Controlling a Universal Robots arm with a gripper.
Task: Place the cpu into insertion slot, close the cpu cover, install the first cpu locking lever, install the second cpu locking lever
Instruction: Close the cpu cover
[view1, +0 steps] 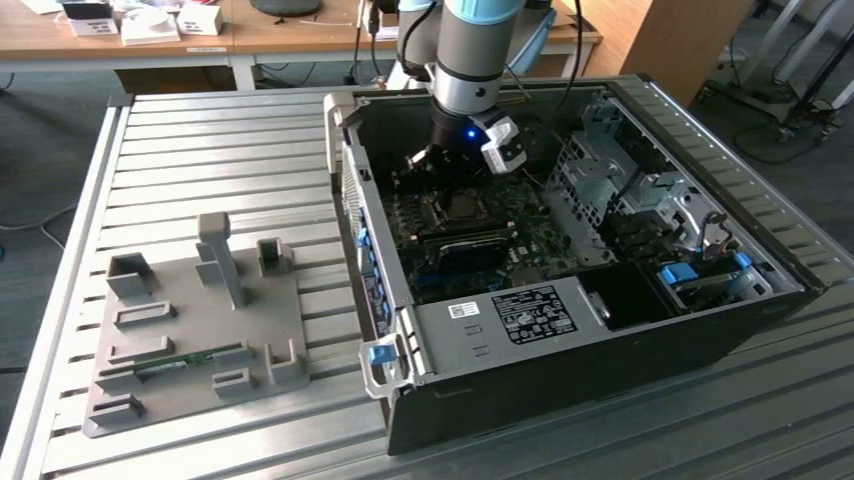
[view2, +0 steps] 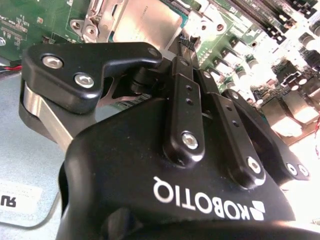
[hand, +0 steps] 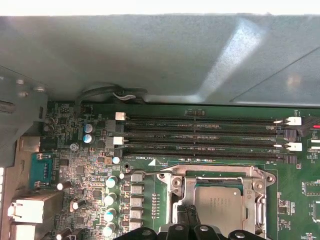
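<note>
Pincer (hand: 187, 210) is pressed together, its 2 tips side by side in both wrist views; whether anything thin sits between them I cannot tell. The tips hang right at the edge of the cover (hand: 220, 173), near 1 corner of the cpu (hand: 218, 201). The cpu sits in its socket on the motherboard (hand: 75, 170), silvery top showing through the cover's window, and the cover lies flat around it. Just beyond the socket run 4 long memory slots (hand: 200, 137) side by side, and small round capacitors (hand: 111, 200) stand in a row beside the socket. In the exterior view the arm (view1: 467, 50) comes straight down into the open case (view1: 561, 370), the pincer over the socket. The case lies on its side on a slatted metal table (view1: 200, 140). Well apart from it, toward the exterior view's left, a grey fixture (view1: 200, 310) with posts and pockets rests on the table, a green strip (view1: 174, 362) lying in 1 pocket.
</note>
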